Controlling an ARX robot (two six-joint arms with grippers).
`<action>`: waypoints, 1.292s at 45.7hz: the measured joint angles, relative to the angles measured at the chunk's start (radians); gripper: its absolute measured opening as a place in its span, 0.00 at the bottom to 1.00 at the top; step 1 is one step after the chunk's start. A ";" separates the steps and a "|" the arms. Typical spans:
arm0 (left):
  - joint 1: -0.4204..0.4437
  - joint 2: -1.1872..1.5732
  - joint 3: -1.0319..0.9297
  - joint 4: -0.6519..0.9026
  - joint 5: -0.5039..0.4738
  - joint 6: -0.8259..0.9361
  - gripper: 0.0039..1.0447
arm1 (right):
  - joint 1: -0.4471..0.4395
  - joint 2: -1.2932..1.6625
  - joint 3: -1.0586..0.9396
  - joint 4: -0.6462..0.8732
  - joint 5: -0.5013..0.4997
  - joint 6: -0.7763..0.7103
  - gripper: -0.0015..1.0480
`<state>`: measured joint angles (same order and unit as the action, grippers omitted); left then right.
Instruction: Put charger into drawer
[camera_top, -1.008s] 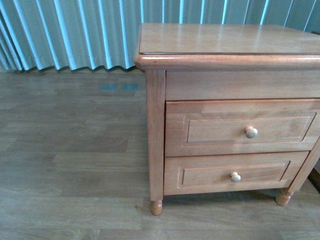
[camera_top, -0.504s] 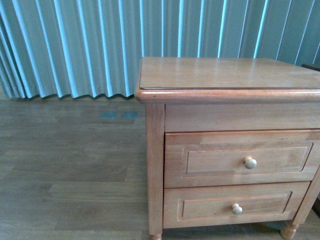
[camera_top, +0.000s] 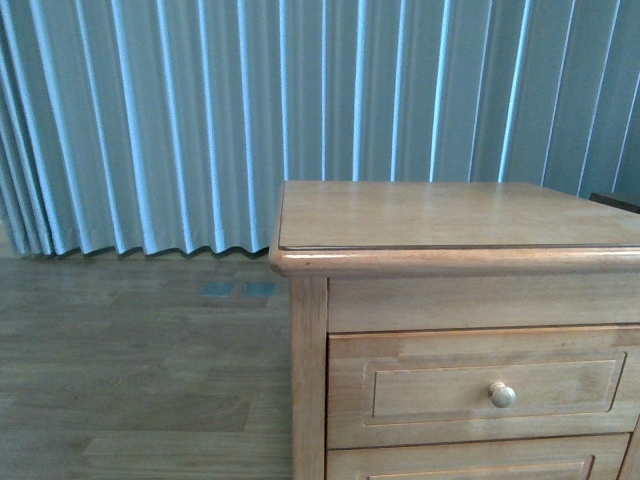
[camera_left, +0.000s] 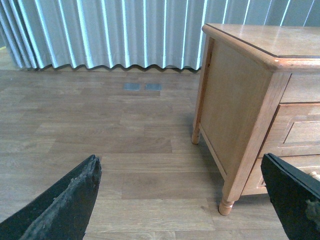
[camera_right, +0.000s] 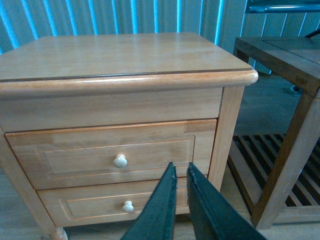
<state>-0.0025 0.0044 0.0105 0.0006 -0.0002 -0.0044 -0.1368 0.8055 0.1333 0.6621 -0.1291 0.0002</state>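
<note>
The left gripper (camera_left: 180, 200) hangs above the wooden floor (camera_left: 100, 140) with its two dark fingers (camera_left: 65, 205) spread wide, one low at 7 o'clock and the other at 4 o'clock in its wrist view. It holds nothing. The right gripper (camera_right: 181, 175) points at the nightstand (camera_right: 125, 100), its fingers (camera_right: 160, 210) drawn almost together with only a thin slit between them (nothing sits in that slit, as far as the view shows).

The drawer (camera_top: 480, 385) is the upper of two, light brown with a recessed panel and one round pale knob (camera_top: 502, 394). It is fully pushed in, at 5 o'clock in the front view. The lower drawer (camera_right: 115, 202) is also pushed in. A slatted dark wood table (camera_right: 285, 125) stands just beside the nightstand. Pale pleated curtains (camera_top: 250, 110) hang behind. The charger shows in no view.
</note>
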 joint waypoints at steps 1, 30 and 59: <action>0.000 0.000 0.000 0.000 0.000 0.000 0.94 | 0.007 -0.018 -0.009 -0.009 0.007 0.000 0.06; 0.000 0.000 0.000 0.000 0.000 0.000 0.94 | 0.133 -0.344 -0.128 -0.206 0.128 -0.003 0.02; 0.000 0.000 0.000 0.000 0.000 0.000 0.94 | 0.133 -0.602 -0.128 -0.456 0.128 -0.003 0.02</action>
<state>-0.0025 0.0044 0.0105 0.0006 -0.0002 -0.0044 -0.0036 0.2031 0.0051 0.2062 -0.0010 -0.0025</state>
